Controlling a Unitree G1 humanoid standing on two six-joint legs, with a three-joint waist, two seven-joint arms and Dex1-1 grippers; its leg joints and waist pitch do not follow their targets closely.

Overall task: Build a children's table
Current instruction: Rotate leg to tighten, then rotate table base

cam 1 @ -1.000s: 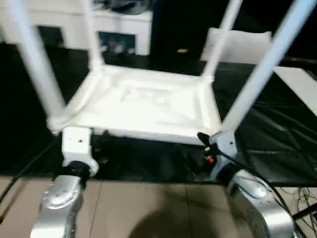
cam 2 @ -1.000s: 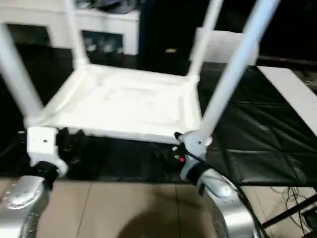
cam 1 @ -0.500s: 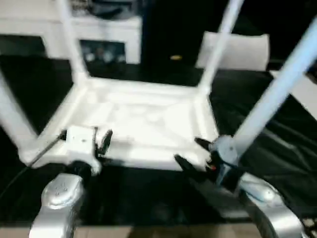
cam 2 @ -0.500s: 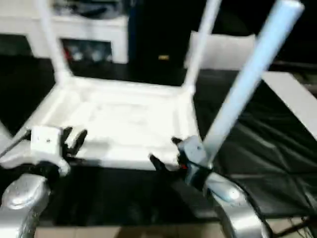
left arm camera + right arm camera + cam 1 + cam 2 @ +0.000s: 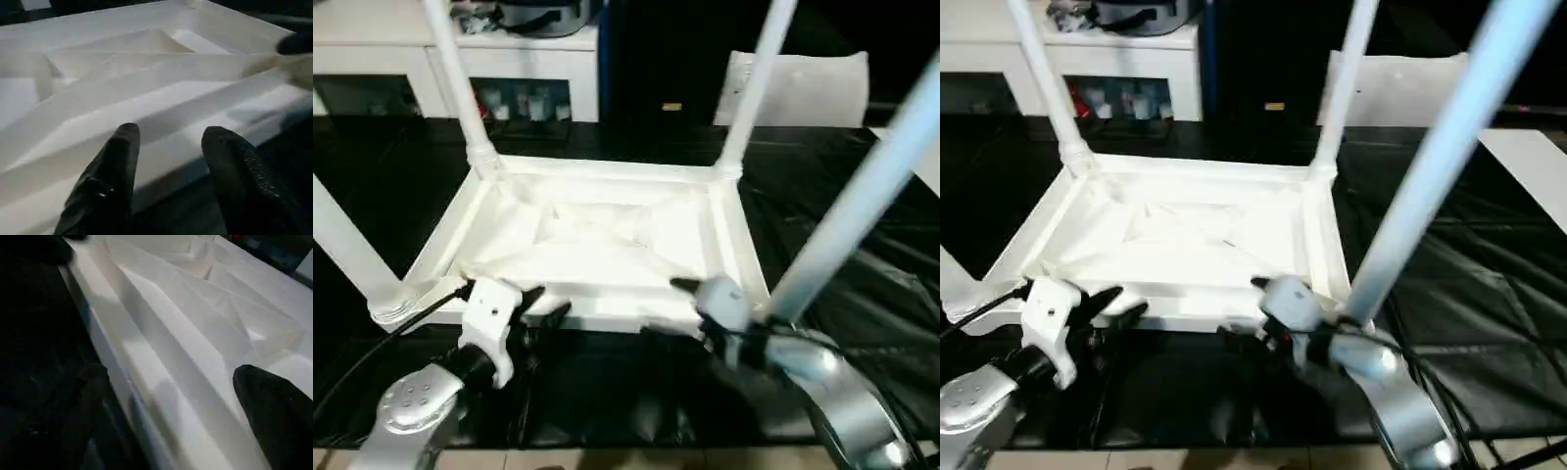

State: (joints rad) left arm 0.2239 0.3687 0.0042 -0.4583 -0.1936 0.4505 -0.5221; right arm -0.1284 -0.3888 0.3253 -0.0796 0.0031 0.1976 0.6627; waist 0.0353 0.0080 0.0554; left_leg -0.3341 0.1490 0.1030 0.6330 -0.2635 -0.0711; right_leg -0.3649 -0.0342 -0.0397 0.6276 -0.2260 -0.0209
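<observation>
Left tool (image 5: 168, 142) hovers at the near rim of the children's table (image 5: 607, 235), fingers (image 5: 115, 161) parted midway, gripping nothing. Right tool (image 5: 171, 396) gapes wide astride that same rim, near the right corner. The table lies upside down on the black tabletop (image 5: 401, 176), all four legs (image 5: 460, 78) socketed and pointing up. Assembly looks finished; next comes clamping the rim and flipping it upright.

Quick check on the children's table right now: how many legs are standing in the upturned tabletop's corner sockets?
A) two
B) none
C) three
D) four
D: the tabletop lies ribbed side up with a leg rising at each corner: far left, far right, near left, near right.
</observation>
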